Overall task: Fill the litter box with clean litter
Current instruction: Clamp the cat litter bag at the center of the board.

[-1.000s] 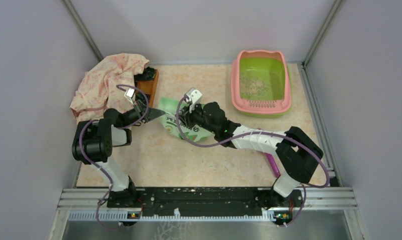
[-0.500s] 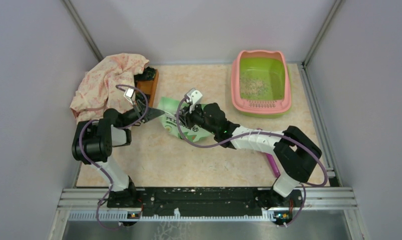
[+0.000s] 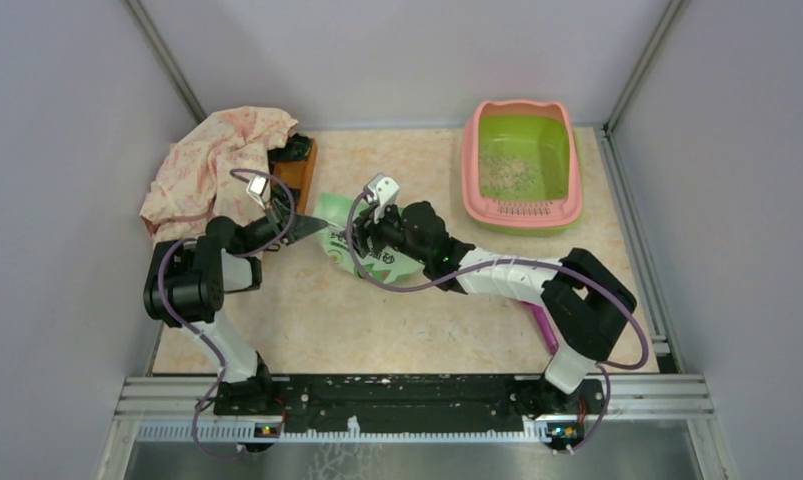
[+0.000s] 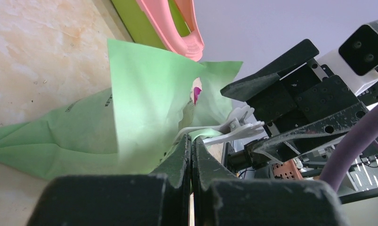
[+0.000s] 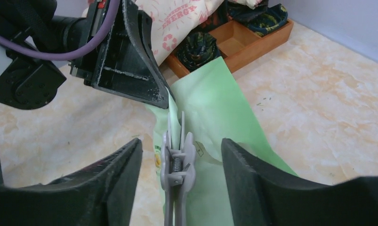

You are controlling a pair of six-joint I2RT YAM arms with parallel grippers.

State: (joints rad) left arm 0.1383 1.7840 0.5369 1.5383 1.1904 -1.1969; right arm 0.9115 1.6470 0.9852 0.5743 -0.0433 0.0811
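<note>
Crinkled green bag (image 3: 385,266), grey spring clip (image 5: 177,165), pink-rimmed litter box (image 3: 522,211)

- "ENERGY" in red capitals, beside a recycling-arrows sign, on the pale printed cloth (image 5: 177,21).
- Small dark print on the light green bag (image 4: 144,94): too blurred to read.

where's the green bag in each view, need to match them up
Top external: bag left of centre, under the right arm's wrist.
Left wrist: bag fills the middle of the picture.
Right wrist: bag at centre, running up toward the wooden tray.
Shared landmark: the left tool, shut on the bag's edge in all three.
</note>
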